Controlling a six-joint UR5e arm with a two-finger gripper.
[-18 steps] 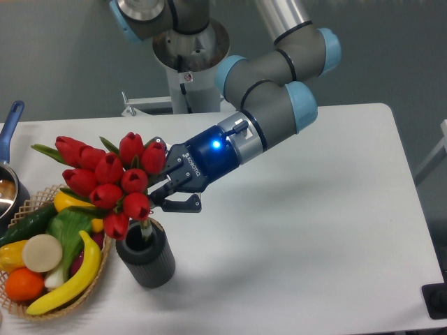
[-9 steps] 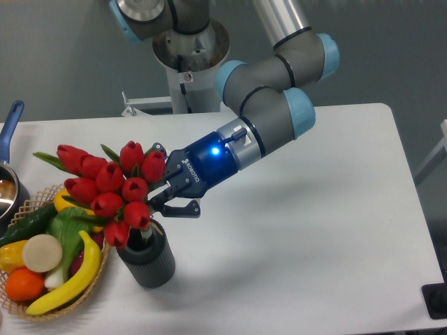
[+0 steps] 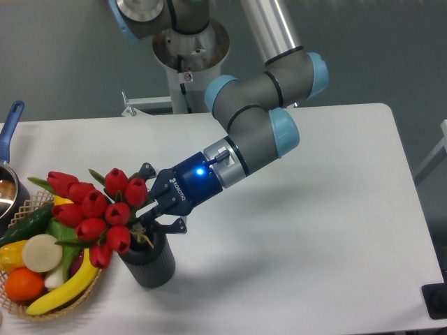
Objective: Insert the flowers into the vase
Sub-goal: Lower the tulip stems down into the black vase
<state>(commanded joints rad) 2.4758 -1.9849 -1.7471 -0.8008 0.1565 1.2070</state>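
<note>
Above ribbed grey vase (image 3: pixel 149 262), red tulips (image 3: pixel 94 212)

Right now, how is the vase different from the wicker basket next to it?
The vase is a dark grey ribbed cylinder standing upright; the basket is a low, wide, tan woven bowl. The vase holds the stems of the red flowers, gripped by the gripper; the basket holds toy fruit and vegetables. Both sit on the white table, side by side.
</note>
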